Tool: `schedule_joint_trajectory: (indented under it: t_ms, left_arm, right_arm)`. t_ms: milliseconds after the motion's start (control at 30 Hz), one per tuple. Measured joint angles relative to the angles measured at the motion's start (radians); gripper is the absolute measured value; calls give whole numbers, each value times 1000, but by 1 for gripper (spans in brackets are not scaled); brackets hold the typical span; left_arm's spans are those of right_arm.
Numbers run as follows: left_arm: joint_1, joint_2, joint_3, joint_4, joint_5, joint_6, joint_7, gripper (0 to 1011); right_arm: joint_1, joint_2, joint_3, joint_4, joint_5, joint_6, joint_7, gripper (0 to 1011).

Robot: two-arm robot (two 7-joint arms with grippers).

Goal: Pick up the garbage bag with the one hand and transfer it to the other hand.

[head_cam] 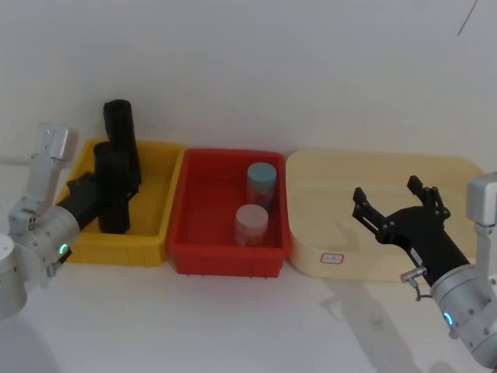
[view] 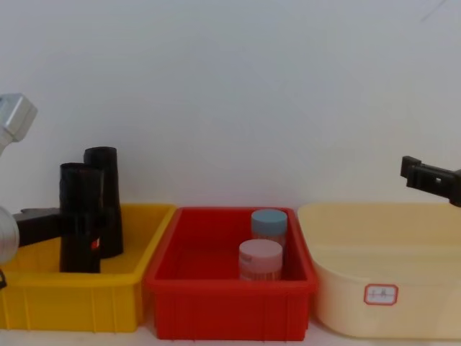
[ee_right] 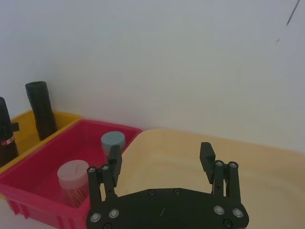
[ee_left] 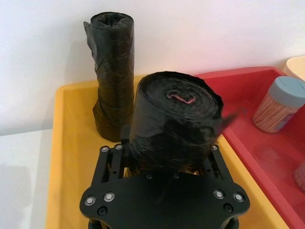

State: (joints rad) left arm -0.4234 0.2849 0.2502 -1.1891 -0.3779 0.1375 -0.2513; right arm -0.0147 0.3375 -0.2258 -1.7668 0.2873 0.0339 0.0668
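**Black two-finger left gripper [ee_left: 167, 160] hugs the tall black plastic garbage bag [ee_left: 174, 124]**

Its jaws are squeezed on the sides of the roll, about halfway up, so the roll cannot slip or tip. The silver arm behind it glows green. The garbage bag stands up straight near the front of the yellow plastic bin [head_cam: 147, 250]. A small red-and-white label shows low on it. I cannot tell if its bottom is off the bin floor. Just behind it stands a plain black roll [head_cam: 119, 116] with no label. That is not the one to move.

Far over on the other side, the black right gripper [head_cam: 387, 189] on the blue-ring arm hangs above the wide cream plastic tub [head_cam: 365, 268]. Its jaws are wide apart with nothing in them, so it looks ready to take the roll.

Between the two sits the red plastic bin [head_cam: 225, 260]. It has a blue-lidded jar [head_cam: 262, 183] and a pale-lidded jar [head_cam: 251, 224] in it. I think the roll must go up high first, so it clears the jars on the way across.
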Motion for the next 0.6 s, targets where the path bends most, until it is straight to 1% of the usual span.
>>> schedule_joint_trajectory:
  t_ms: [33,67,167,433,500,600]
  left_arm:
    - [0,0,0,0,0,0,0,633]
    - [-1,-1,0,1,0,-1,0,602]
    - [-2,-2,1,5,0,-2,-2,570]
    - [-5,-4,2,10,1,-5,-3,524]
    - [-6,-4,2,11,2,-5,-3,519]
    - [-6,-4,2,11,2,-6,-4,505]
  right_arm:
    - [0,0,0,0,0,0,0,1000]
    - [0,0,0,0,0,0,0,1000]
    - [0,0,0,0,0,0,0,1000]
    - [0,0,1,0,1,1,3,999]
    - [1,0,2,0,6,4,8,1000]
    - [7,-1,4,1,26,15,31,999]
